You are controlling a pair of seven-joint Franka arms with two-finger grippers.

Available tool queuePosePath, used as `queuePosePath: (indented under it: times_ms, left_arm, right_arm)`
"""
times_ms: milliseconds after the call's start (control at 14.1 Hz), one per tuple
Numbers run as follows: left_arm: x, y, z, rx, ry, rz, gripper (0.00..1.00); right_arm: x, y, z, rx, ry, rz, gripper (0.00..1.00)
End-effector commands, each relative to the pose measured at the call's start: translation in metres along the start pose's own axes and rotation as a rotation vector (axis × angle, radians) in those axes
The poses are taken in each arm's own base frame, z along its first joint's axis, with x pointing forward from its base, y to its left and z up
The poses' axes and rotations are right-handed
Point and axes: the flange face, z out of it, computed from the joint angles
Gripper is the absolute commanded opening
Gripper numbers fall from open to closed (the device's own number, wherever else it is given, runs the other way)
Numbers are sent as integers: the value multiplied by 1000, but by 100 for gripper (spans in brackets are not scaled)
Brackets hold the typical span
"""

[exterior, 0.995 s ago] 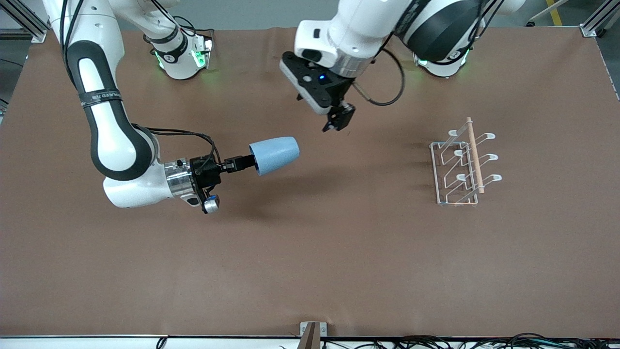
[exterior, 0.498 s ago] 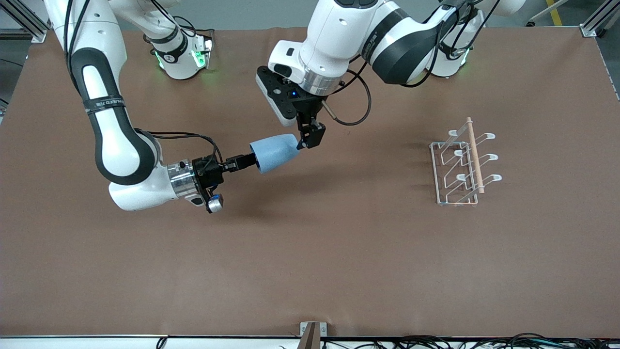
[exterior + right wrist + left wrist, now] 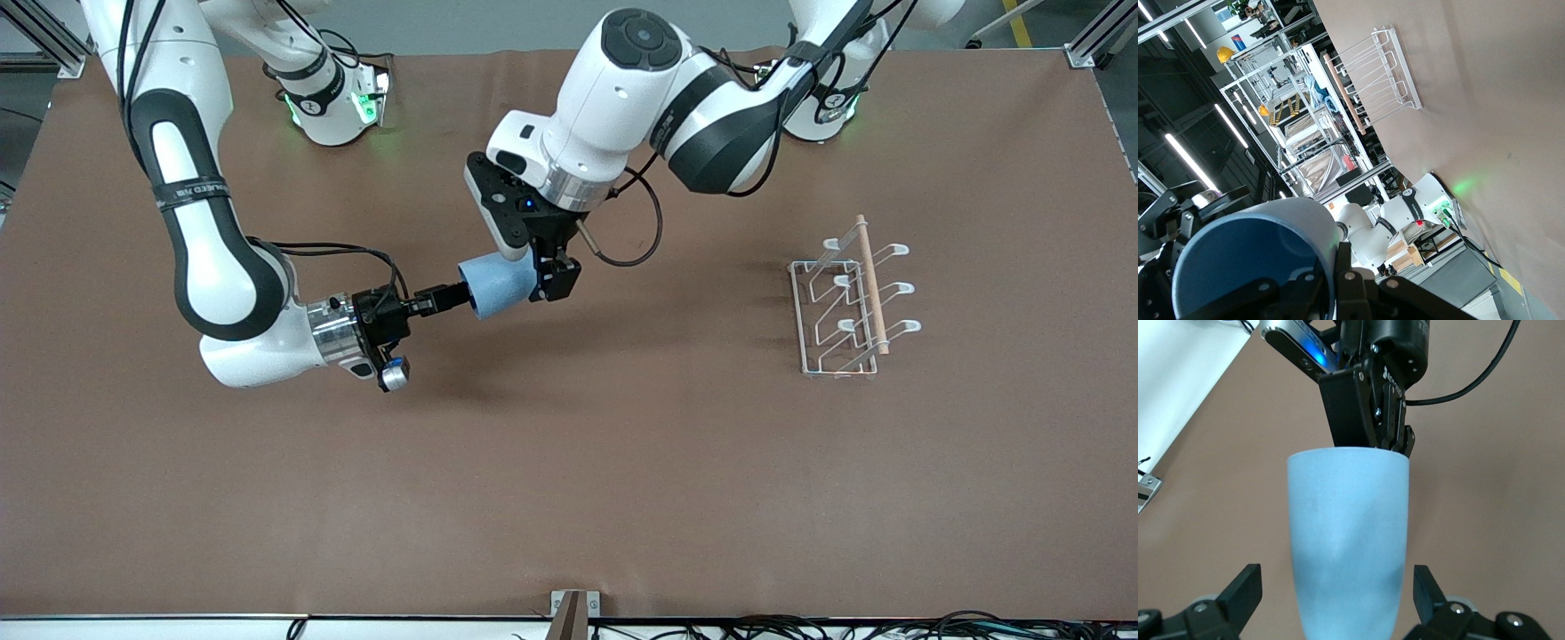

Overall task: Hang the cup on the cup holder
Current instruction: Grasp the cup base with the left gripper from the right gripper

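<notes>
**Operator:** Where's the cup?

**Spotter:** You have the small light blue tapered plastic cup (image 3: pixel 500 284) lying sideways in the air over the brown counter (image 3: pixel 569 462), its rim pinched by the right gripper (image 3: pixel 442 299), one finger inside.

**Operator:** And the left gripper?

**Spotter:** Your left gripper (image 3: pixel 544 277) is at the cup's base end. In the left wrist view its fingers (image 3: pixel 1245 590) stand spread on either side of the cup, not touching it.

**Operator:** The holder?

**Spotter:** Your white wire cup holder with the wooden top rod (image 3: pixel 849 302) stands on the counter toward the left arm's end, well apart from the cup.
</notes>
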Motion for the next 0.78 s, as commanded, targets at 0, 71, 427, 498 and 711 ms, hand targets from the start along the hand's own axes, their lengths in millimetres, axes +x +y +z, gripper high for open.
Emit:
queuePosePath:
  times_ms: [0, 71, 427, 498, 711]
  left_arm:
    - [7, 3, 4, 9, 5, 23, 100]
    - [6, 4, 10, 3, -1, 22, 100]
    - [2, 3, 22, -6, -15, 20, 99]
    - [1, 2, 26, -9, -20, 18, 92]
    - [-1, 0, 30, -3, -28, 20, 47]
  right_arm:
    - [-1, -4, -3, 29, -8, -5, 5]
    - [-1, -4, -3, 29, -8, -5, 5]
    - [-1, -4, -3, 29, -8, -5, 5]
    - [-1, -3, -3, 27, -9, -2, 6]
    - [-1, -3, -4, 27, -7, -4, 6]
